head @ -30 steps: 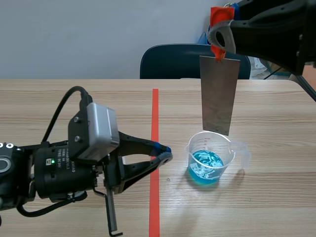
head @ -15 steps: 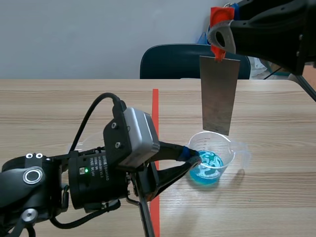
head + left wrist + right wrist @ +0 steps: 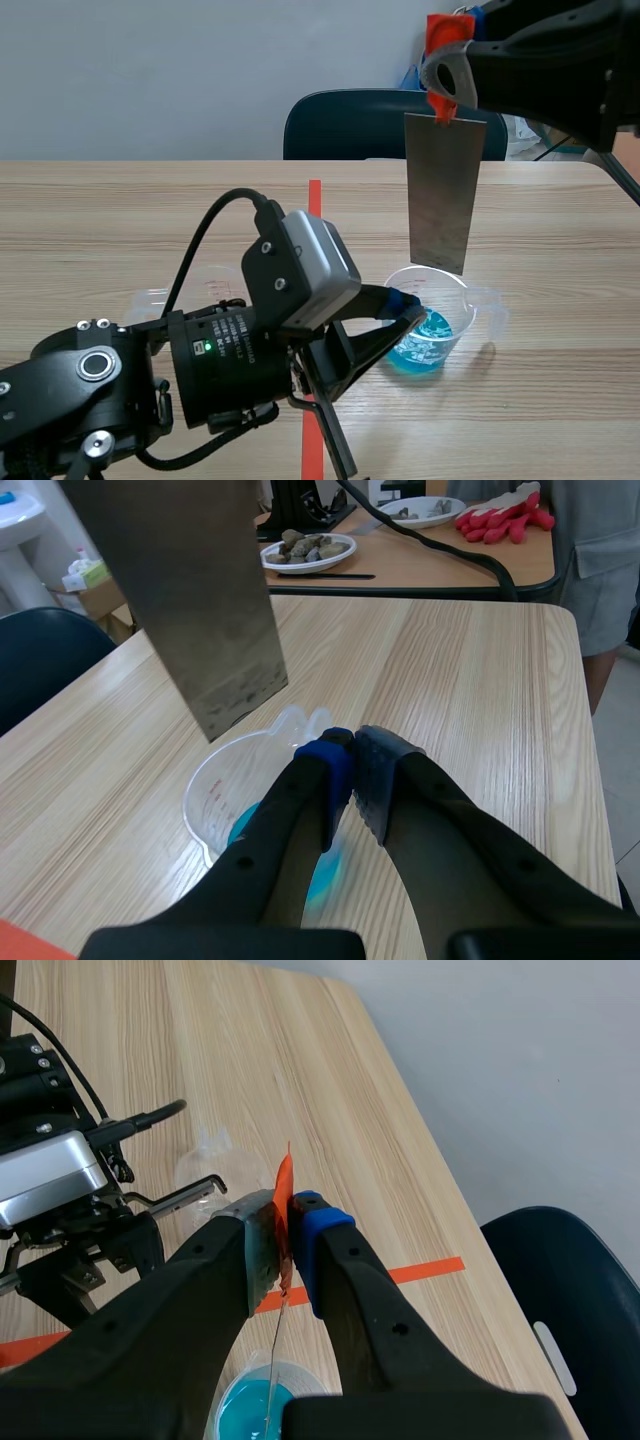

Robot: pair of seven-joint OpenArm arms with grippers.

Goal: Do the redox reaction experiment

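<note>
Above the clear plastic beaker (image 3: 458, 303) hangs a flat metal plate (image 3: 443, 190).

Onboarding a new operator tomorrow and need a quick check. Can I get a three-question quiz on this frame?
1. True or false: the metal plate lies flat on the table.
2. The liquid in the beaker is: A red, B blue, C colourless.
3. Which gripper holds the plate?
Key: 1 false, it hangs upright over the beaker. 2 B. 3 the right gripper, at the plate's top end.
</note>
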